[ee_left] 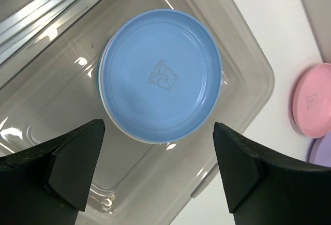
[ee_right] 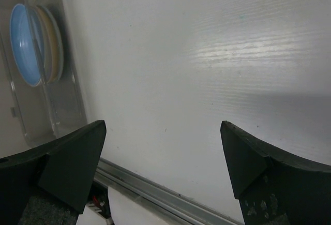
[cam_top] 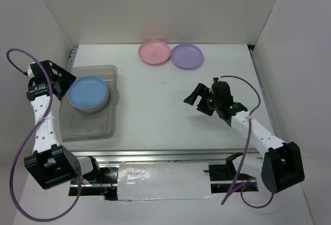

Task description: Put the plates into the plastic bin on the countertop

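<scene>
Countertop [cam_top: 165, 121], blue plate [cam_top: 88, 92] in bin [cam_top: 89, 131] at left edge, left tool [ee_left: 158, 128], right tool [ee_right: 163, 125] both apart

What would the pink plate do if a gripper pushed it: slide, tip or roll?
Probably slide: the pink plate lies flat on the smooth white countertop. It looks like thin, stiff plastic, so likely light and unlikely to roll. Pushed rightward, it would probably shove the purple plate beside it.

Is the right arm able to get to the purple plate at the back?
Probably yes. The right gripper is open and empty, and only bare countertop lies between it and the purple plate. The pink plate sits close on its left side, not in the way.
</scene>
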`<state>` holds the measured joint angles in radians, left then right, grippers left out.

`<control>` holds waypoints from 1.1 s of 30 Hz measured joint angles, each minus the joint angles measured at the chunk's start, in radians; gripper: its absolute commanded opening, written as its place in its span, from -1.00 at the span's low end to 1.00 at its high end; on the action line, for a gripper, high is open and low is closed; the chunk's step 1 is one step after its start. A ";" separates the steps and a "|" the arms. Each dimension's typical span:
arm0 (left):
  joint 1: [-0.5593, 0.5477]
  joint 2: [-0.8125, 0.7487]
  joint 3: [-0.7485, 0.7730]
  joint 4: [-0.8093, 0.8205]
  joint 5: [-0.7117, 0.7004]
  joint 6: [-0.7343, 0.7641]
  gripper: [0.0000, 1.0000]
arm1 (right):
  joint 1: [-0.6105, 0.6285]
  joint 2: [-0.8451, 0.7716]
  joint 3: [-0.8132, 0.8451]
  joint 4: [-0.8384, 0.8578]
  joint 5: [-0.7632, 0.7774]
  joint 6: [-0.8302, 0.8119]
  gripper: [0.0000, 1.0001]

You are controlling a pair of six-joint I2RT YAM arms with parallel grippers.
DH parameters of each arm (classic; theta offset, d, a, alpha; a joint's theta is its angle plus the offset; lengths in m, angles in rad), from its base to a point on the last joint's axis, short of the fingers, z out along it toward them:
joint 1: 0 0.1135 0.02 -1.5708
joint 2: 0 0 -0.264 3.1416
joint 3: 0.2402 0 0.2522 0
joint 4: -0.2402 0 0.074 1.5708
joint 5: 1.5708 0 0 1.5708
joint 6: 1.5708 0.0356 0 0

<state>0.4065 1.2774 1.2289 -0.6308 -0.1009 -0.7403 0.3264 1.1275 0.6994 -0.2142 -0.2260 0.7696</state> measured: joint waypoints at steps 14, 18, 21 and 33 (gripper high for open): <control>-0.233 -0.230 -0.248 -0.009 0.118 0.239 0.99 | -0.206 0.814 0.682 0.006 0.188 0.142 1.00; -0.245 -0.290 -0.269 -0.005 0.121 0.253 0.99 | -0.219 1.043 0.914 -0.012 0.180 0.154 0.98; -0.255 -0.305 -0.269 -0.001 0.117 0.269 0.99 | -0.227 1.113 0.988 -0.010 0.163 0.169 0.96; -0.267 -0.340 -0.270 0.008 0.151 0.275 0.99 | -0.238 1.325 1.357 -0.220 0.220 0.225 0.31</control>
<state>0.1394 0.9379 0.9592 -0.6231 0.0505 -0.4652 0.0879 2.4527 2.0563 -0.4343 -0.0055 0.9943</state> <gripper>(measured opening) 0.993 0.724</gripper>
